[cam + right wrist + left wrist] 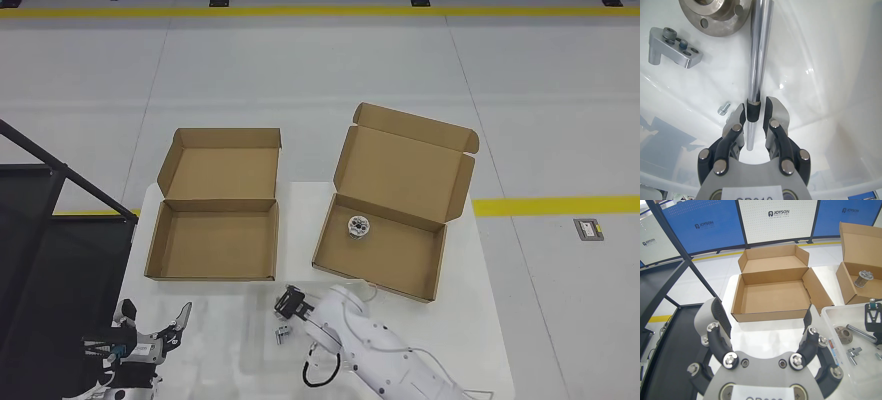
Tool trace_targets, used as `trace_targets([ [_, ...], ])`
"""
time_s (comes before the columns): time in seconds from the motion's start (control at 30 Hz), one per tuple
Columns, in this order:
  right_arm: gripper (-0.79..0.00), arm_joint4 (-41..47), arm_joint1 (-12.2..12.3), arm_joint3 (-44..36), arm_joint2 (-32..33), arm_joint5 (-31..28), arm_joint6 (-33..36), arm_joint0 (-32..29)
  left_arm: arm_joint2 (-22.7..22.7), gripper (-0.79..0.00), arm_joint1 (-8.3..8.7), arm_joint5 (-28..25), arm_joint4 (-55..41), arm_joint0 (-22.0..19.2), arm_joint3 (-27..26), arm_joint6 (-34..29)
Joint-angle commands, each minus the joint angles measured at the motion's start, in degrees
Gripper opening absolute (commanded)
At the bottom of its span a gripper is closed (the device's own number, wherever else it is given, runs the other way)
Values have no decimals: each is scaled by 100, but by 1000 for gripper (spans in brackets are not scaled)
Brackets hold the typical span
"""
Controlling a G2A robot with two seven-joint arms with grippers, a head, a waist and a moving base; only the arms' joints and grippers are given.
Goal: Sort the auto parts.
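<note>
Down in the bin, your right gripper is straddling the rod, slightly apart; probably needing a squeeze next.

White table with left box, right box, bin

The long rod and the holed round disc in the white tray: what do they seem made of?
The long rod: likely polished or chromed steel, mirror-bright with sharp reflections; a black band, perhaps rubber or tape, wraps it near one end. The round disc: probably cast or machined metal, dull grey-brown, mottled surface.
</note>
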Motion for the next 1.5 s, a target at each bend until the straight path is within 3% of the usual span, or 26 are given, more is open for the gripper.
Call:
trace_targets([
  [0.0,-680,0,-16,48,3,1,-17,13,0,0,0,0,0,0,0,0],
  [0.1,-785,14,-44,115,12,2,-24,30,0,0,0,0,0,0,0,0],
  [0.37,-785,272,-3,-366,328,-322,-55,-17,0,0,0,0,0,0,0,0],
  [0.7,-785,561,415,-2810,1468,-1330,-20,-910,0,0,0,0,0,0,0,0],
  [0.9,-785,814,583,-3990,2264,-1679,-901,-1315,0,0,0,0,0,0,0,0],
  [1.2,-785,823,624,-3765,2996,-911,-2081,-998,0,0,0,0,0,0,0,0],
  [1.47,-785,977,649,-3483,3217,-927,-2155,-825,0,0,0,0,0,0,0,0],
])
